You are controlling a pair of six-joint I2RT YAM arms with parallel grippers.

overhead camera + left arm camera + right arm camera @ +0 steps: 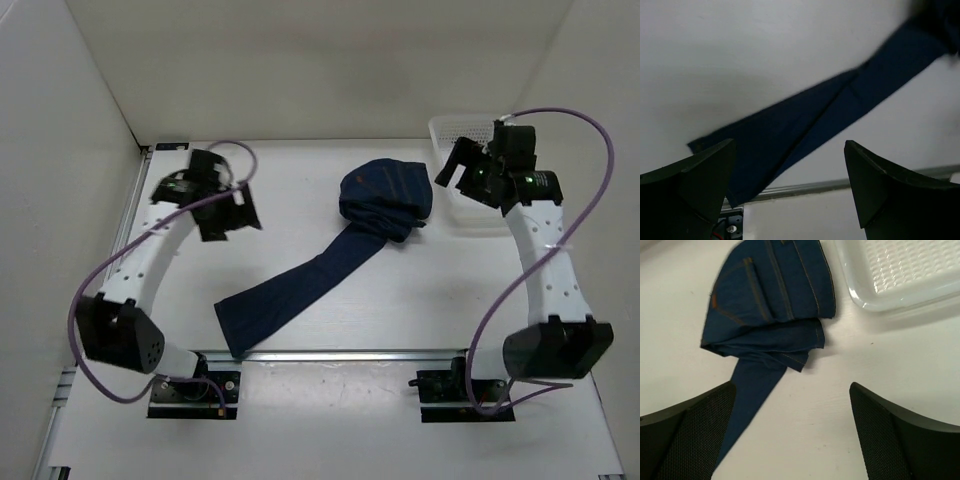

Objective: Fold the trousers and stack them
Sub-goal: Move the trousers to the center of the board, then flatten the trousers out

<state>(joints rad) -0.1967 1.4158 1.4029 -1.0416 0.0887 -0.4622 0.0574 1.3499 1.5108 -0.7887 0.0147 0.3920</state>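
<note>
We're barely halfway: the trousers (385,200) lie mid-tabletop (300,170), waist end bunched toward the far right corner, legs trailing unfolded to the near edge. Left end effector (228,218) and right end effector (452,168) both gape wide, empty.

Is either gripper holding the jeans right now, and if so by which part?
Nothing is held: the left gripper and right gripper both hang open, apart from the jeans.

Trousers (385,200): dark navy blue, with orange stitching on pocket and seams.
Tray (900,302): translucent white, with a fine grid pattern on the base.
Table (300,170): plain white.
Arms (150,265): white links, black joints.
Cables (570,110): purple.
Right gripper (792,390) fingers (695,435): black, with a fine mesh pattern.
</note>
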